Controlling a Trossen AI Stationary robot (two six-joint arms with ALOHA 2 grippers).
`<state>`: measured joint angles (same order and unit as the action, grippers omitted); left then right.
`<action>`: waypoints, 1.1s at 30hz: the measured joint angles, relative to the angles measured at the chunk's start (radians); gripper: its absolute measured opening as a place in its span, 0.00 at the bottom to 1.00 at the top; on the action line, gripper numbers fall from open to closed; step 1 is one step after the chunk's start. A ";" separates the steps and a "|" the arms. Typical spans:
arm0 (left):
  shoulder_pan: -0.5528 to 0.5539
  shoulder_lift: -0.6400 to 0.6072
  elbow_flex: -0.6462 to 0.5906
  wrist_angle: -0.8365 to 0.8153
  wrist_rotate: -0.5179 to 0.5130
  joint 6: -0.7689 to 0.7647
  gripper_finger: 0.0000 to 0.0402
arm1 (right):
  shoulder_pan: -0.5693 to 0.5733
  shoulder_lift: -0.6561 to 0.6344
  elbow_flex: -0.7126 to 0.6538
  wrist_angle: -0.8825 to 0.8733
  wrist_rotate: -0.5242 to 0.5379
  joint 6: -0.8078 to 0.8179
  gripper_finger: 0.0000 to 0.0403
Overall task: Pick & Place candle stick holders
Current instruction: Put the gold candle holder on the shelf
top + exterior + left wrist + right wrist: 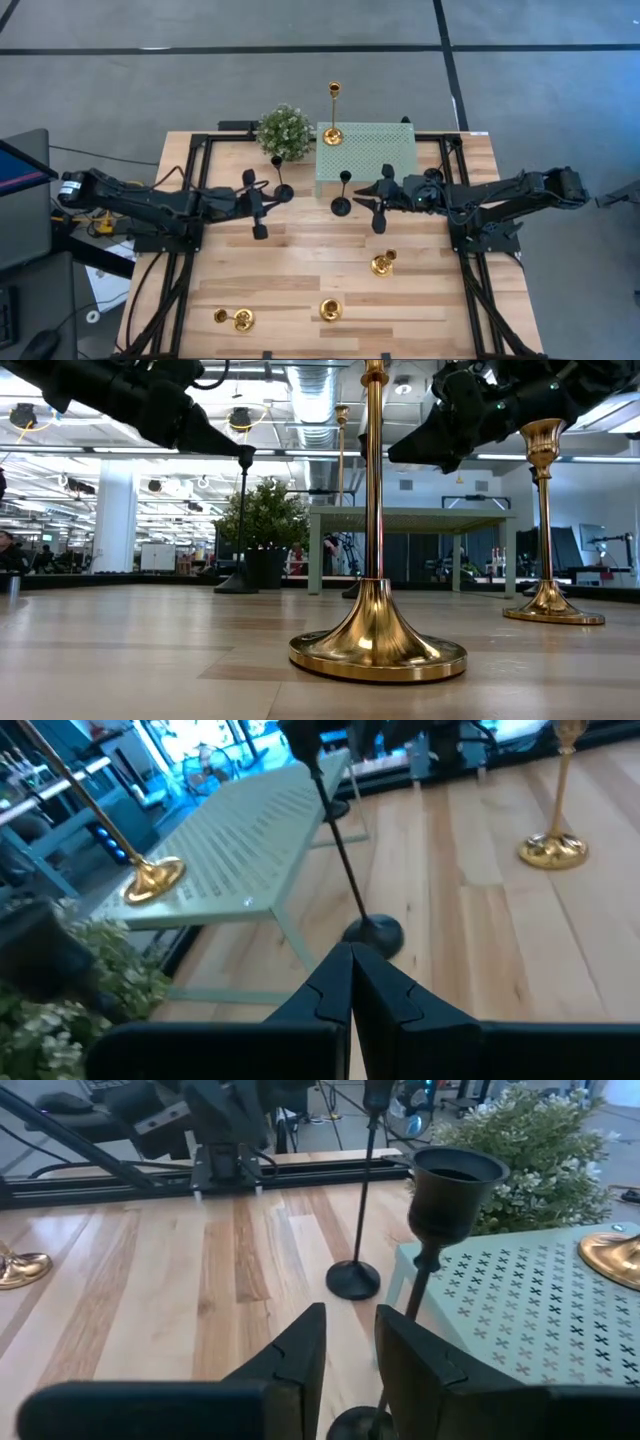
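Mint perforated stand (pixel 370 155), upper centre: one tall gold holder (pixel 333 112) is carried. Black holders (pixel 341 194) are stood beside it; three gold holders (pixel 383 263) lower frame. Left gripper (pixel 260 212) jaws together; right gripper (pixel 377 208) jaws slightly apart, nothing held. Room seen in low and wrist views.

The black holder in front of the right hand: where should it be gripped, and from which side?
Grip the black holder on its thin stem, just under the cup. It stands upright beside the green stand, so come in level from the right hand's own side, fingers either side of the stem.
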<state>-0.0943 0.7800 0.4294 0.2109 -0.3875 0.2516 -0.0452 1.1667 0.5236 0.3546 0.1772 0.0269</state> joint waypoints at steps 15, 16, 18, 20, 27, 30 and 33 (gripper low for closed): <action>-0.066 -0.003 0.000 -0.070 0.362 -0.007 0.01 | 0.024 -0.006 0.000 -0.004 -0.092 0.023 0.20; -0.071 -0.003 0.000 -0.073 0.407 -0.012 0.01 | 0.030 -0.011 0.000 -0.007 -0.104 0.023 0.20; -0.079 -0.003 0.000 -0.073 0.473 -0.032 0.01 | 0.045 -0.019 0.001 0.002 -0.109 0.023 0.20; -0.088 -0.003 0.000 -0.077 0.521 -0.048 0.01 | 0.057 -0.018 0.001 -0.002 -0.109 0.023 0.20; -0.091 -0.110 0.000 -0.330 0.553 -0.083 0.01 | 0.101 -0.023 0.001 -0.002 -0.108 0.033 0.20; -0.092 -0.191 0.000 -0.401 0.579 -0.097 0.01 | 0.119 -0.023 0.001 0.000 -0.103 0.061 0.20; -0.092 -0.276 0.000 -0.420 0.645 -0.073 0.01 | 0.130 -0.023 0.001 0.001 -0.102 0.095 0.20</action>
<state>-0.1860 0.5040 0.4290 -0.2089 0.2573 0.1786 0.0849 1.1442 0.5243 0.3555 0.0755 0.1214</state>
